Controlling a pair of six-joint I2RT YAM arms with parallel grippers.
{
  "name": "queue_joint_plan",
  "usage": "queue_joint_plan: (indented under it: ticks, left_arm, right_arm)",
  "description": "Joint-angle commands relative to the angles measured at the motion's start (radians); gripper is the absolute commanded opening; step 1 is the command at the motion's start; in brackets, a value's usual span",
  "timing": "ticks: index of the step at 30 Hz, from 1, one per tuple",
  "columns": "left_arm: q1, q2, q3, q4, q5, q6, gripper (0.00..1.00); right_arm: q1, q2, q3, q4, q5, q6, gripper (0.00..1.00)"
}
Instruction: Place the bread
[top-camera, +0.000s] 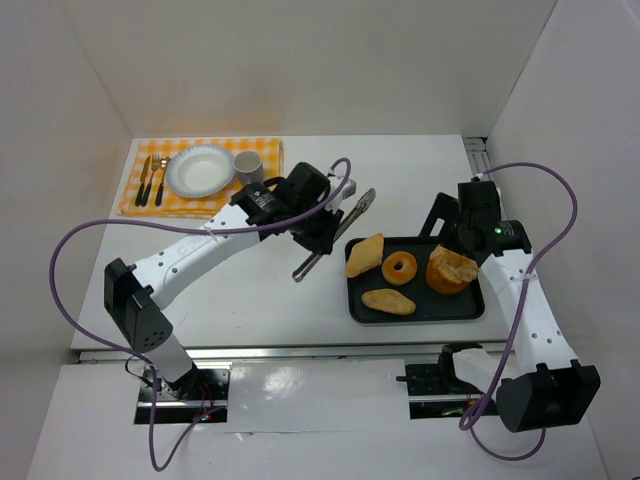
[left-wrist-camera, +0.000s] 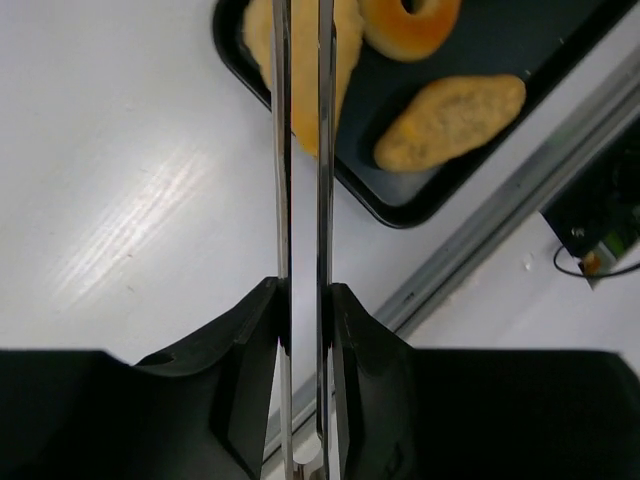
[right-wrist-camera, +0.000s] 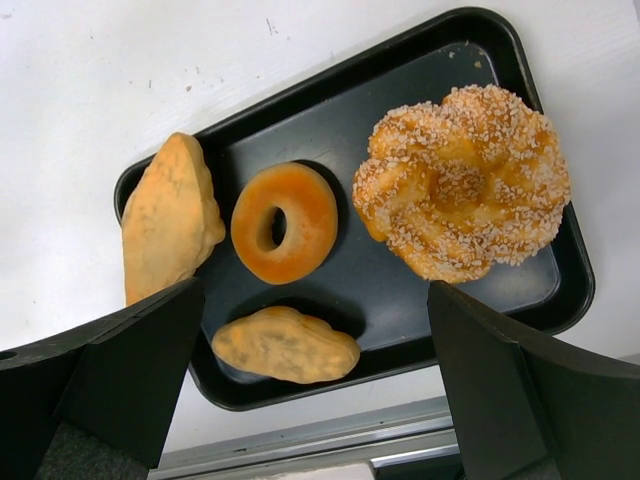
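My left gripper (left-wrist-camera: 305, 300) pinches the tongs (left-wrist-camera: 300, 150), blades nearly together; my right gripper (right-wrist-camera: 315, 340) hangs spread, empty, over the black tray (right-wrist-camera: 480, 60); wedge bread (right-wrist-camera: 170, 220) at the tray's left end — likely light, soft, crushable — best nipped gently across its middle.

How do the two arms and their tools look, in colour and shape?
The left arm and the right arm have white links with black joints. A purple cable loops beside each. The left tool and the right tool have matte black, blocky fingers.
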Motion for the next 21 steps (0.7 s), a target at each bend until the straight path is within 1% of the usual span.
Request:
queue_joint_plan:
  ticks: [1,2,4,5,8,9,12,13,17,21]
  left_arm:
    - [-0.051,-0.034,0.020,-0.028,0.064,-0.016,0.38]
    - [-0.072,-0.034,0.020,-0.028,0.105,-0.025,0.38]
    - [-0.081,-0.012,-0.007,-0.014,0.142,-0.047,0.38]
    - [-0.097,-0.011,-0.008,-0.003,0.177,-0.071,0.39]
    - [-0.127,0.010,-0.021,0.033,0.199,-0.114,0.40]
    - [-0.127,0.024,-0.021,0.033,0.199,-0.154,0.45]
    - [-0.137,0.051,-0.021,0.043,0.220,-0.205,0.56]
    - [-0.137,0.051,-0.021,0.053,0.220,-0.217,0.61]
    - [-0.156,0.091,-0.030,0.075,0.204,-0.260,0.61]
    - [-0.157,0.116,-0.031,0.087,0.147,-0.312,0.60]
  right_arm:
    - [-0.002,-0.013,0.058,0.012,0.017,-0.011,1.00]
    - [-0.002,-0.013,0.068,0.012,0.031,-0.020,1.00]
    - [-0.002,-0.013,0.078,0.003,0.042,-0.020,1.00]
    - [-0.002,-0.013,0.090,-0.007,0.042,-0.020,1.00]
    - [-0.002,-0.013,0.101,-0.017,0.051,-0.020,1.00]
    - [-0.002,-0.013,0.110,-0.017,0.051,-0.020,1.00]
    - [-0.002,-0.013,0.110,-0.017,0.051,-0.020,1.00]
    - [-0.002,-0.013,0.099,-0.017,0.051,-0.020,1.00]
    - [-0.002,-0.013,0.108,-0.017,0.051,-0.020,1.00]
    - [-0.002,-0.013,0.127,-0.027,0.060,-0.020,1.00]
